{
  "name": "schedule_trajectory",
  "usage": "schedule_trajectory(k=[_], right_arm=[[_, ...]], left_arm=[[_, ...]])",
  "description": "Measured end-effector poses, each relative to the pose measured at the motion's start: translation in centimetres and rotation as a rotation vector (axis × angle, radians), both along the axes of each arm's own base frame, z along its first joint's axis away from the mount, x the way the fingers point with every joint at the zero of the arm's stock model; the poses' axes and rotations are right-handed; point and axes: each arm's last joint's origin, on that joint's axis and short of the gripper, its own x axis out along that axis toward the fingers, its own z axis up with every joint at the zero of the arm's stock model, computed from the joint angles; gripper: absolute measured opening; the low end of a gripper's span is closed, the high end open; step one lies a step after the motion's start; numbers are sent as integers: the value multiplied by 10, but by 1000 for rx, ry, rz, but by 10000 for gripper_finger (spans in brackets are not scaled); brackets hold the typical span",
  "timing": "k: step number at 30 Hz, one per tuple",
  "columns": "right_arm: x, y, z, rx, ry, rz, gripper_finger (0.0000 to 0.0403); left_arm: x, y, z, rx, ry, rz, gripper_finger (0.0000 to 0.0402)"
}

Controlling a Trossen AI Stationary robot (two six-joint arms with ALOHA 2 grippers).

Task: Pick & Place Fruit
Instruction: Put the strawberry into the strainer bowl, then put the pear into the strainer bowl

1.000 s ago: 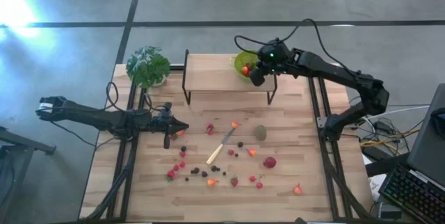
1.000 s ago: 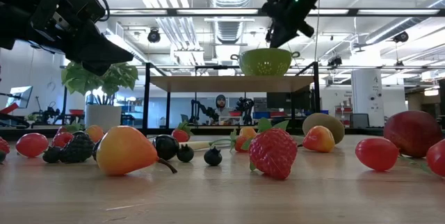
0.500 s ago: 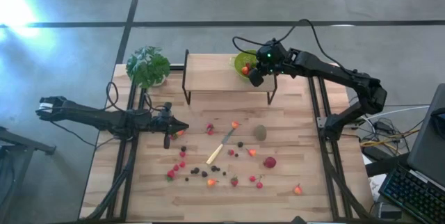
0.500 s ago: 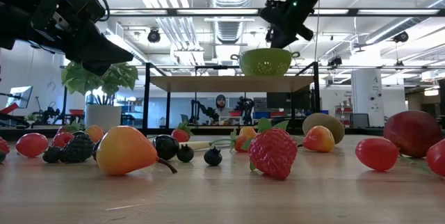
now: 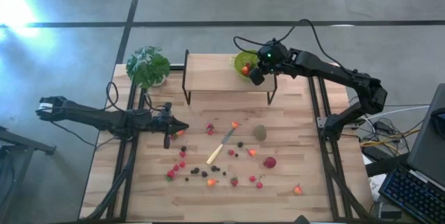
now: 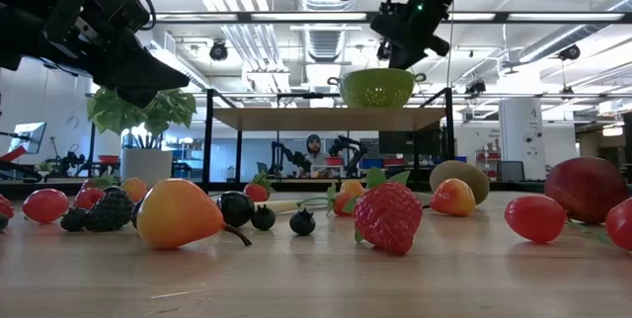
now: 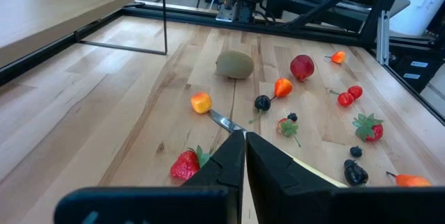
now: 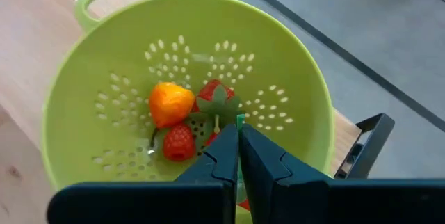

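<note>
We see the right gripper (image 8: 238,156) hanging over the green colander (image 8: 292,85) on the raised wooden shelf (image 5: 222,74) at the far side of the table (image 5: 285,196). Its fingers are pressed together, and a small green stem shows just at their tips; we cannot tell whether they pinch it. Inside the colander lie an orange fruit (image 8: 170,103), a strawberry (image 8: 215,96) and a raspberry (image 8: 179,142), close together on the perforated bottom.

The left gripper (image 7: 245,156) hovers low over the left part of the table, its fingers pressed together with nothing between them. Just ahead of its tips we find the knife (image 5: 220,148), lying on the wood among the loose fruit.

The rest of the fruit is spread over the middle and near part of the table: a kiwi (image 5: 260,132) to the right of the knife, a dark red plum-like fruit (image 5: 270,162) nearer, an orange piece (image 5: 297,190) at the near right, and a cluster of strawberries and dark berries (image 5: 189,170) at the near left. A potted plant (image 5: 147,66) stands at the far left corner.
</note>
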Motion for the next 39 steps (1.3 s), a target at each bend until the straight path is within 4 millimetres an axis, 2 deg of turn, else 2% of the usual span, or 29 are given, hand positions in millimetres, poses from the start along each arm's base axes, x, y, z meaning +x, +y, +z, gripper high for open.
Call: schedule_trajectory(k=[5, 17, 26, 33, 39], right_arm=[[-1, -2, 0, 3, -2, -8, 25], [-1, -2, 1, -2, -5, -6, 117], [-1, -1, 5, -34, 2, -1, 166], [8, 19, 24, -99, -12, 128, 186], [13, 51, 50, -156, -67, 256, 178]], left_arm=[[0, 0, 0, 0, 0, 0, 20], [0, 0, 0, 0, 0, 0, 20], [0, 0, 0, 0, 0, 0, 20], [0, 0, 0, 0, 0, 0, 20], [0, 0, 0, 0, 0, 0, 20]])
